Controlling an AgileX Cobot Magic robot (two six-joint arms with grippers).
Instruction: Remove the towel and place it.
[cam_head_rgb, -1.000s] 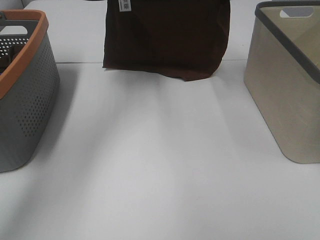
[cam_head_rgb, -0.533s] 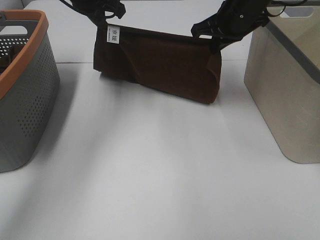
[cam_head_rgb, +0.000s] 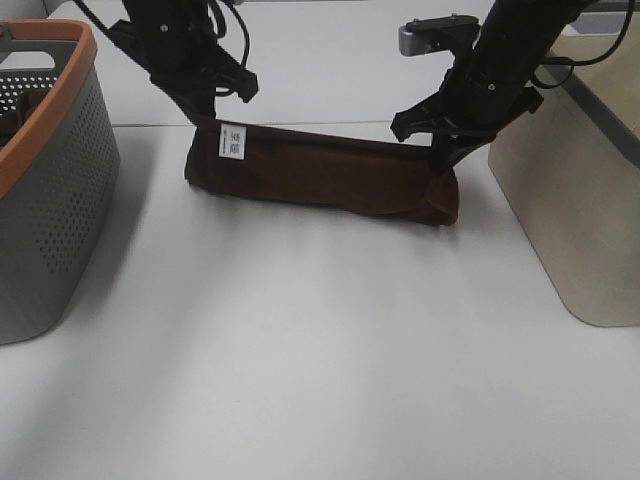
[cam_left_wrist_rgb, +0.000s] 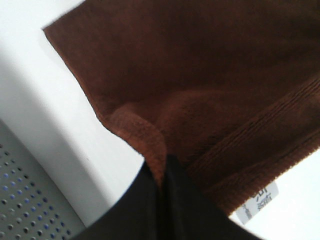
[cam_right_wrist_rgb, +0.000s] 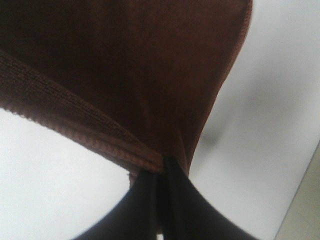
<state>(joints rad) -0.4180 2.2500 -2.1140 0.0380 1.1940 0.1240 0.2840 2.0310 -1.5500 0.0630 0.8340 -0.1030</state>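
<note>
Brown towel (cam_head_rgb: 320, 180), high view: strung crosswise between left gripper (cam_head_rgb: 208, 118) and right gripper (cam_head_rgb: 441, 160), long axis side to side, lower edge on white table (cam_head_rgb: 320, 350), grey basket (cam_head_rgb: 50, 190) and beige bin (cam_head_rgb: 575, 200) flanking. Left wrist view: left gripper (cam_left_wrist_rgb: 162, 172) pinched tight on towel (cam_left_wrist_rgb: 200, 75) corner near white tag (cam_left_wrist_rgb: 257, 202). Right wrist view: right gripper (cam_right_wrist_rgb: 162, 175) likewise clamped on towel (cam_right_wrist_rgb: 130, 65) corner, cloth hanging directly below.

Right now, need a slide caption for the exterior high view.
Both arms lower the brown towel onto the white table between two baskets.
</note>
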